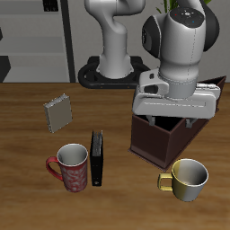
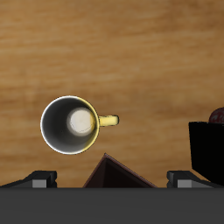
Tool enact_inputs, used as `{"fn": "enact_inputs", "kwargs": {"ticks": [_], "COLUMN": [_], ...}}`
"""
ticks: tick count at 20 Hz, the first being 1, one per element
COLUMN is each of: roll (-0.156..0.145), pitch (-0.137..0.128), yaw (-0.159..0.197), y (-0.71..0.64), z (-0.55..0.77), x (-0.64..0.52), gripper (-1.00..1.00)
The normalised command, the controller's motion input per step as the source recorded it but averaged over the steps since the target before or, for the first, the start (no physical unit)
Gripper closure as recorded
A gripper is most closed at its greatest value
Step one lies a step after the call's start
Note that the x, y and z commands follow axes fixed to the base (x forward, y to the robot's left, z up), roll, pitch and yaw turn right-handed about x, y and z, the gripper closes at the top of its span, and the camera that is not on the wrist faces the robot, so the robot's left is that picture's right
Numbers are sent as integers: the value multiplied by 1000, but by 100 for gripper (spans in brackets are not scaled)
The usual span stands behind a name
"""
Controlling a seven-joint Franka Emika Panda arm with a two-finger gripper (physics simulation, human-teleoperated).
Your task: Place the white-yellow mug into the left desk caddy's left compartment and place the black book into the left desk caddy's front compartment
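Exterior view, from its left: grey booklet point(image 1: 59, 113), red patterned mug point(image 1: 70, 168), upright black book point(image 1: 96, 160), left desk caddy point(image 1: 162, 139), white-yellow mug point(image 1: 187, 179) on the counter point(image 1: 27, 144). Both views show the mug's pale interior. The arm's tool point(image 1: 171, 115) hangs above the caddy; its fingers are spread wide, so it is open.

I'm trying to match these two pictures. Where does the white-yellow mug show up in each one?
Exterior view: the white-yellow mug stands near the table's front edge, just in front of the left desk caddy.
Wrist view: seen from straight above, pale inside, handle toward the black book.
Shared landmark: the caddy's dark-brown corner.
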Motion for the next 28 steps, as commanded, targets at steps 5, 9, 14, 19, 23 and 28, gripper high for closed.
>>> {"fn": "enact_inputs", "kwargs": {"ticks": [5, 9, 14, 19, 23, 28], "roll": [59, 21, -15, 5, 32, -18], "pitch": [22, 19, 10, 27, 45, 29], "yaw": [-24, -26, -21, -54, -17, -41], "y": [187, 108, 32, 25, 119, -56], "z": [-432, -351, -342, -389, -348, -240], "x": [78, 94, 64, 26, 43, 16], "gripper": [-100, -100, -100, -100, -100, -100]}}
